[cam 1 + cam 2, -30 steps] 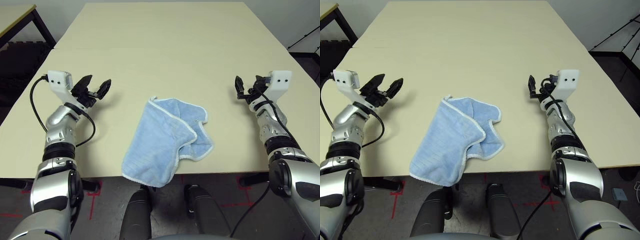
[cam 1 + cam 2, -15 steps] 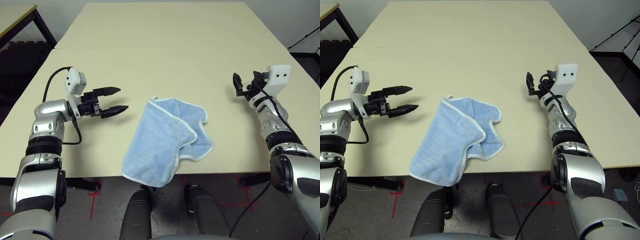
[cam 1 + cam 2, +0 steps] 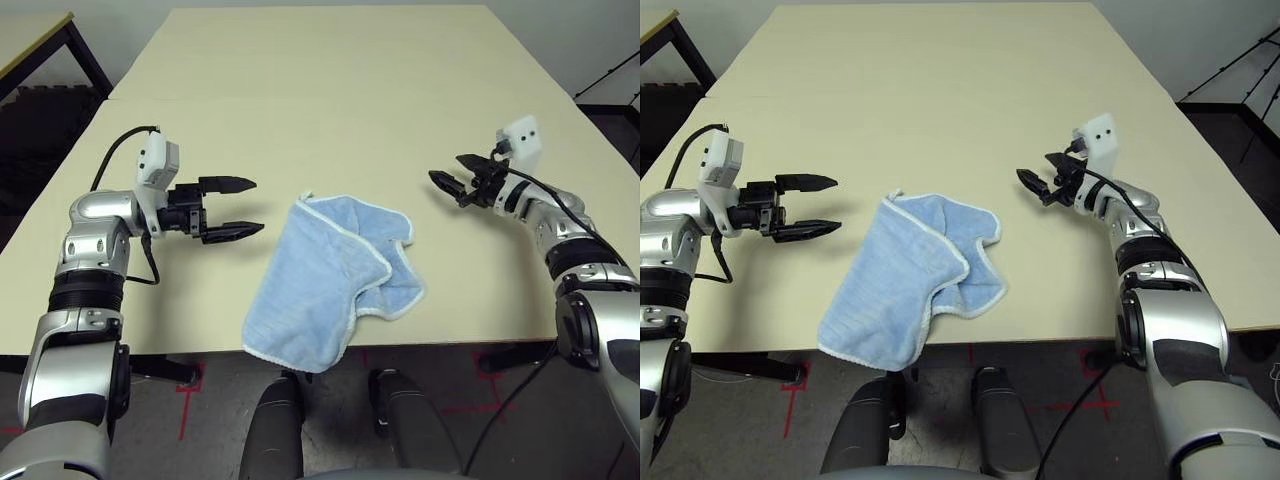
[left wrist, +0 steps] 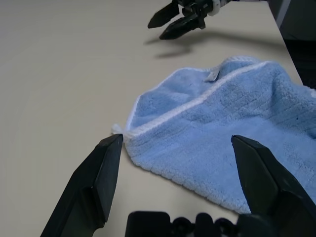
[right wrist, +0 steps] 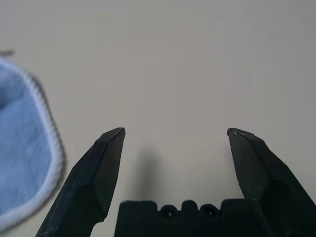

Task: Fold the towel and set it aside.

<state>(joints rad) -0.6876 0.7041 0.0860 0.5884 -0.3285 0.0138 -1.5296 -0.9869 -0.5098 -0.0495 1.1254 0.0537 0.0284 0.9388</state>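
Note:
The light blue towel with white edging lies crumpled on the cream table near the front edge, one end hanging over it. My left gripper hovers open just left of the towel's far corner, fingers pointing at it; the left wrist view shows that corner between its fingertips, a little ahead. My right gripper is open to the right of the towel, fingers pointing toward it, a gap of bare table between. The towel's edge shows in the right wrist view.
The broad cream table stretches far back behind the towel. A dark-framed second table stands at the far left. Black stand legs are on the floor at the far right.
My right gripper has swung from pointing up to pointing leftward and moved toward the towel. My left gripper turned toward the towel and edged closer to its far corner. The towel has not moved.

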